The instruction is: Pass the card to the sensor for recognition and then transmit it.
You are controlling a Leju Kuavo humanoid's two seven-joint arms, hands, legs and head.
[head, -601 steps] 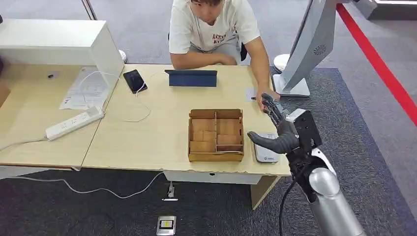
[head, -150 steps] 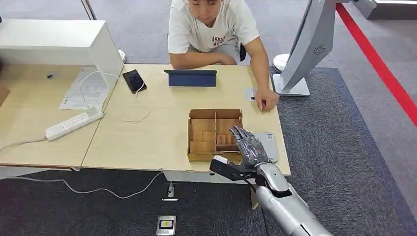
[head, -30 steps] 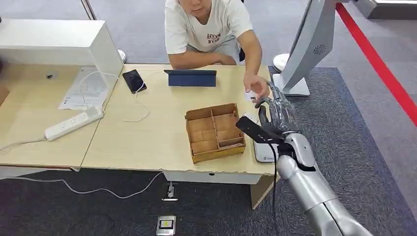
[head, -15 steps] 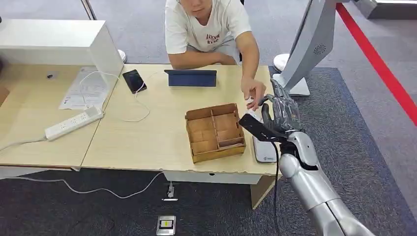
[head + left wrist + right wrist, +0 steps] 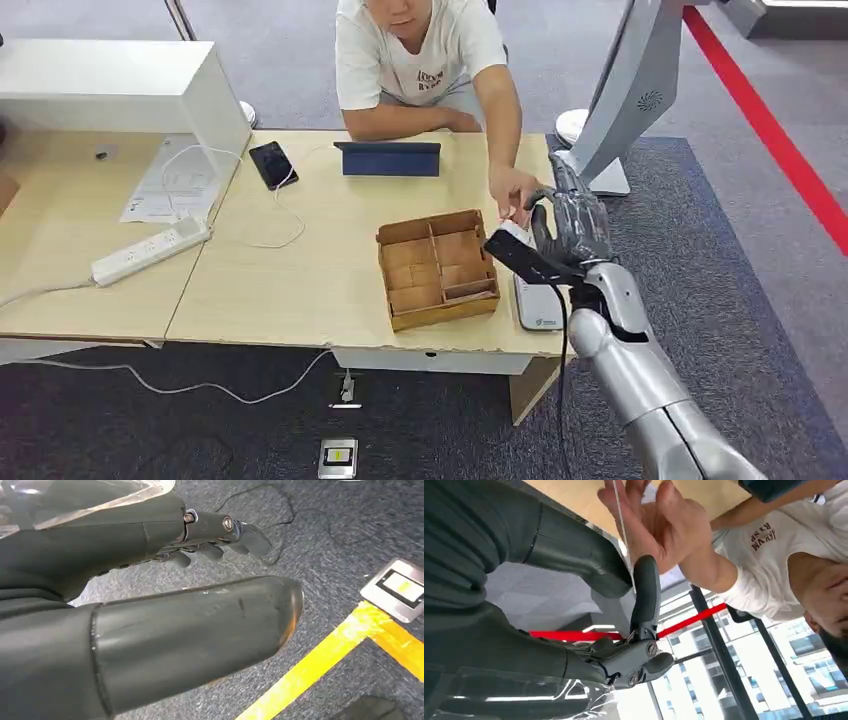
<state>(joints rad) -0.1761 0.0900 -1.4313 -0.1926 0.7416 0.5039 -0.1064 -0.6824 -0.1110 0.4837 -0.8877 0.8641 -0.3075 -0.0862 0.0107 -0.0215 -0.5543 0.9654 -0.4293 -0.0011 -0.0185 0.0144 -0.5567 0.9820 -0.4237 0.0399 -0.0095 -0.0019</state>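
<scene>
Right wrist view showed my right hand (image 5: 624, 587) pinching the card (image 5: 622, 527) edge-on between thumb and a finger, with the person's hand (image 5: 659, 522) closing on its far end, past the sensor (image 5: 538, 300). I judged it best to hold level and loosen only once they gripped. My left hand (image 5: 165, 605) held nothing, its fingers apart.
</scene>
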